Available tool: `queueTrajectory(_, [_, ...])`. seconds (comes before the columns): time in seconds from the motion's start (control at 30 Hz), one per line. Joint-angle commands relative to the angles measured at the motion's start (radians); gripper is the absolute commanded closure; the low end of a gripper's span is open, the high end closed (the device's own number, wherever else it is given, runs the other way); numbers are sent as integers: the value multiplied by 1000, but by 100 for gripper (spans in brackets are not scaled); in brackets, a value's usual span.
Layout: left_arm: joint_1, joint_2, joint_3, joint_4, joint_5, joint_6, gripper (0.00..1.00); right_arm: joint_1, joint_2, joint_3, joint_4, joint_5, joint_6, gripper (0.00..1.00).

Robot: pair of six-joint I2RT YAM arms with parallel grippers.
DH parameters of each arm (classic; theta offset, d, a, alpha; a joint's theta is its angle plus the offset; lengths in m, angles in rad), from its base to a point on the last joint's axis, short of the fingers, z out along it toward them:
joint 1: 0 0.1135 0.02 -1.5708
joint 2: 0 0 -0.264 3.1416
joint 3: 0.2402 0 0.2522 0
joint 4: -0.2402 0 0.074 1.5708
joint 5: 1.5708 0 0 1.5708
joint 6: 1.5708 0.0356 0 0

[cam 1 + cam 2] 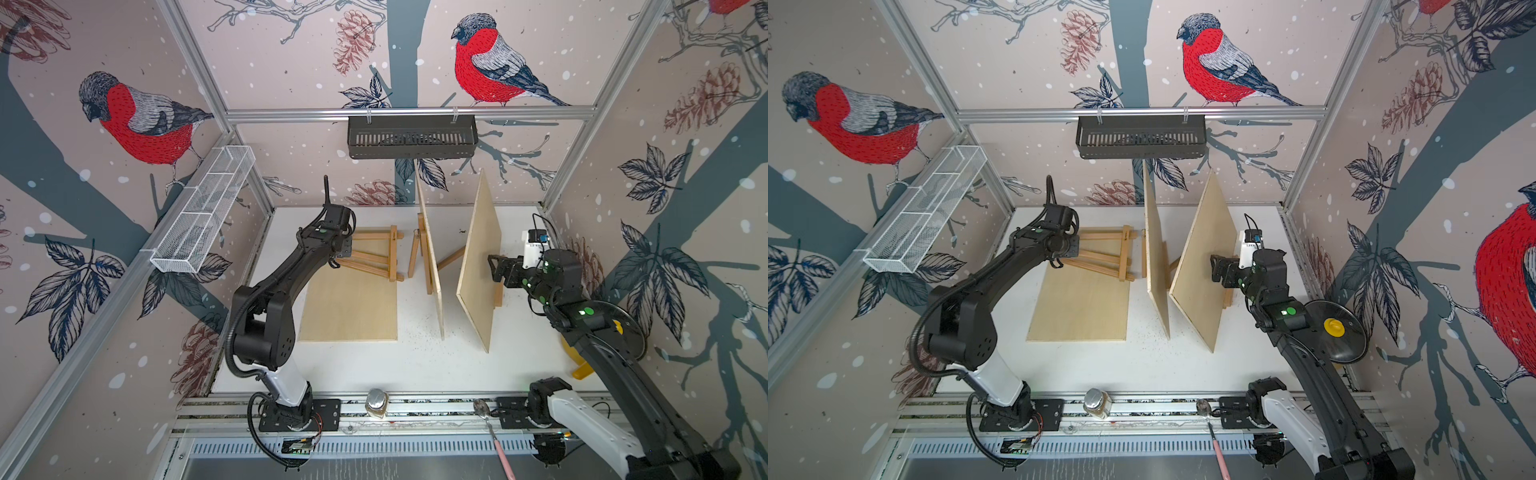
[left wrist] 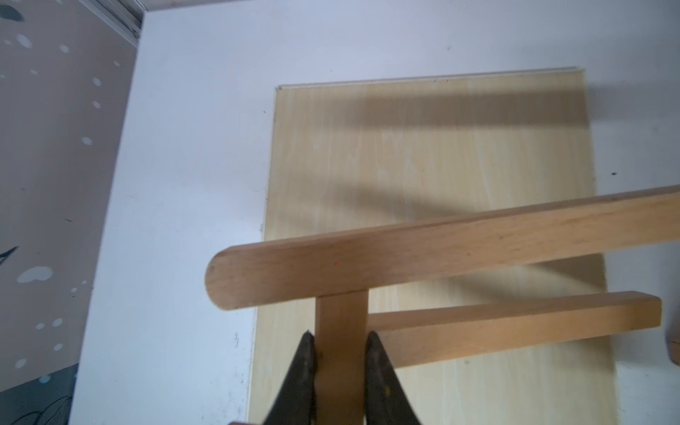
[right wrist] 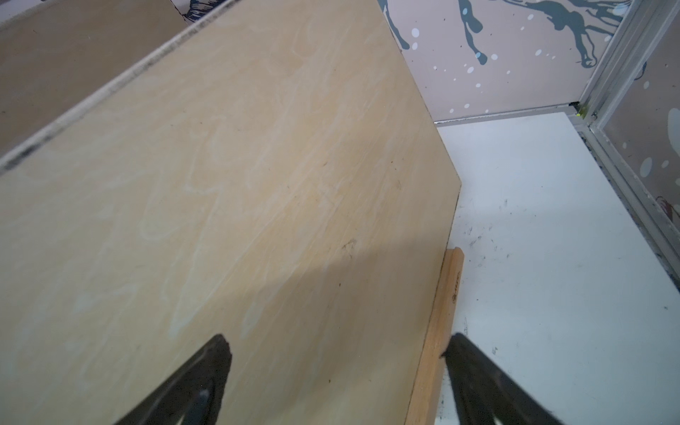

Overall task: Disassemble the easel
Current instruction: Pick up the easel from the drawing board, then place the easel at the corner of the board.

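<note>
Toward the far left corner of the bench [image 1: 374,365], a small wooden easel [image 1: 376,257] is held up, partly over the far end of a plywood board [image 1: 349,311] that lies flat on the surface. One of its struts [image 2: 340,368] is pinched by the left gripper [image 2: 340,336], whose fingers are pressed against both sides of the wood in the left wrist view. The frame is raised clear of the board.

Just beside it, toward the middle of the bench, a second board [image 1: 432,266] is propped nearly upright on a second easel [image 1: 415,257]. Nearer the right edge, a third board [image 1: 478,270] leans on another easel, of which little more than the ledge [image 3: 439,331] can be seen. The right gripper [image 3: 336,344] is held spread wide close to that board's face, one finger over the plywood and the other just beside the ledge; nothing is gripped.

About a third of the work is judged to be done: one board has been taken off and its easel lifted, while two boards have yet to be lifted off and their easels folded.

Along the front rail, a glass jar [image 1: 377,402] and a spoon [image 1: 482,407] are left well apart from the easels. A black basket [image 1: 411,137] is hung on the back wall.
</note>
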Motion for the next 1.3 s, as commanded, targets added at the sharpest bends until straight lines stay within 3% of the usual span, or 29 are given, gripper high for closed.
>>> queueTrajectory(0.0, [-11, -83, 13, -46, -63, -6, 94, 4, -21, 23, -5, 26, -14, 8])
queueTrajectory(0.33, [-63, -365, 78, -213, -159, 90, 94, 60, -165, 122, 32, 31, -117, 12])
queueTrajectory(0.6, [-63, -570, 188, -363, -156, 100, 93, 216, -185, 251, 111, -50, -173, 19])
queueTrajectory(0.77, [-63, -609, 257, -463, -132, 102, 93, 411, -81, 375, 186, -67, -223, 23])
queueTrajectory(0.83, [-63, -605, 271, -498, -122, 104, 93, 545, -5, 439, 187, -6, -291, 23])
queueTrajectory(0.97, [-63, -610, 258, -518, -105, 109, 93, 941, 216, 608, 122, 305, -562, 20])
queueTrajectory(1.03, [-63, -615, 254, -513, -83, 109, 93, 1073, 343, 704, 80, 424, -675, 19])
queueTrajectory(1.13, [-63, -615, 252, -514, -52, 112, 93, 1177, 510, 815, 60, 564, -808, 18])
queueTrajectory(1.27, [-64, -630, 233, -497, 10, 124, 93, 1200, 634, 880, 96, 648, -913, 19])
